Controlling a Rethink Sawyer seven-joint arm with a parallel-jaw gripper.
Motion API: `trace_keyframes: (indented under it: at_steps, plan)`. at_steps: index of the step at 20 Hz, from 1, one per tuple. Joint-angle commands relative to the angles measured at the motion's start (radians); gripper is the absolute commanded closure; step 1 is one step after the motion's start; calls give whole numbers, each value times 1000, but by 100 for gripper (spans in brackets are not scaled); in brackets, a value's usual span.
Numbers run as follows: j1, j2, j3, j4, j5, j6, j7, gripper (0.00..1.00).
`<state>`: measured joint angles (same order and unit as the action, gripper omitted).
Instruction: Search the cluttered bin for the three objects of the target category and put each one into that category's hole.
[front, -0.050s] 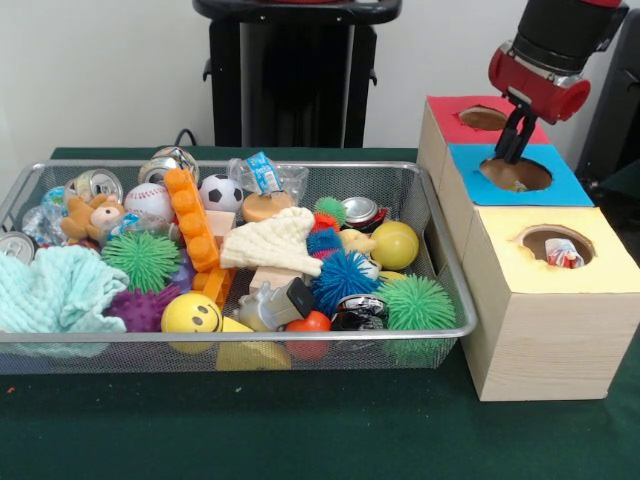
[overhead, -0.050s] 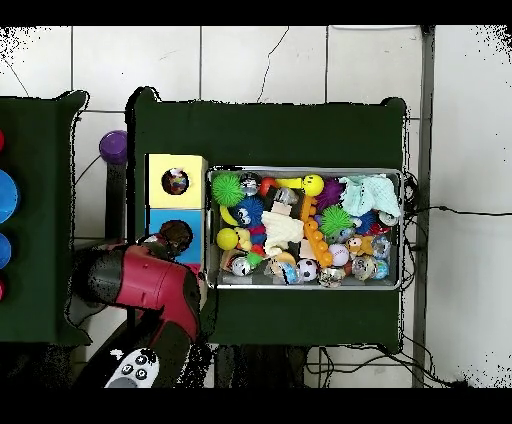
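I see gripper (front, -0.050s: 515, 152) dipped into blue hole (front, -0.050s: 517, 175) of wooden box (front, -0.050s: 545, 320); fingers near together, hold unclear. Wire bin (front, -0.050s: 440, 250) beside box, full of toys.

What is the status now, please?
Gripper down at the blue hole, fingers unclear. Bin full of clutter. Something already in the yellow hole. Nothing in the way.

Red and black throughout. Thick round black wrist section, capped by a glossy red collar, ending in a slim black gripper (front, -0.050s: 515, 150). White patch with dark markings near the base.
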<state>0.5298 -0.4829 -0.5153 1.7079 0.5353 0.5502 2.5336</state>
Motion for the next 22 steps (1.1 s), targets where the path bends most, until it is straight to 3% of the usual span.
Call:
trace_keyframes:
  at_steps: [1, 10, 22]
  plan:
    - [-56, 82, 108, -6, 64, -1, 245, 100]
    - [-82, 123, 139, -23, 91, -59, 231, 100]
    - [-45, 194, 127, -81, 146, -62, 274, 100]
